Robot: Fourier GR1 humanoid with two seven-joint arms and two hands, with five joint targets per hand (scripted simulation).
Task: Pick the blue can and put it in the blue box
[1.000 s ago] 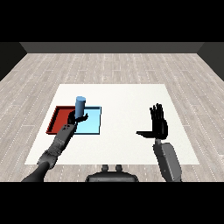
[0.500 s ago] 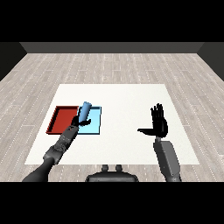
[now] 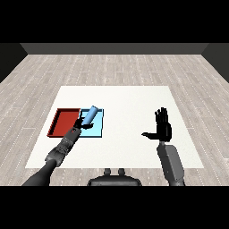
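Blue can (image 3: pixel 90 115) — likely light, rigid, slippery — tilts left of frame centre over the blue tray (image 3: pixel 97 127), left hand (image 3: pixel 79 128) fingers curled round its base; right hand (image 3: pixel 163 129) spread wide.

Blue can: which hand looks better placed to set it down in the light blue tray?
The left hand: it already holds the tilted blue can above the light blue tray. The right hand hangs open, far off.

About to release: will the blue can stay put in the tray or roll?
The blue can is tilted in the left hand over the light blue tray, so it may fall sideways. Round, smooth sides suggest rolling; the tray's rim would probably stop it.
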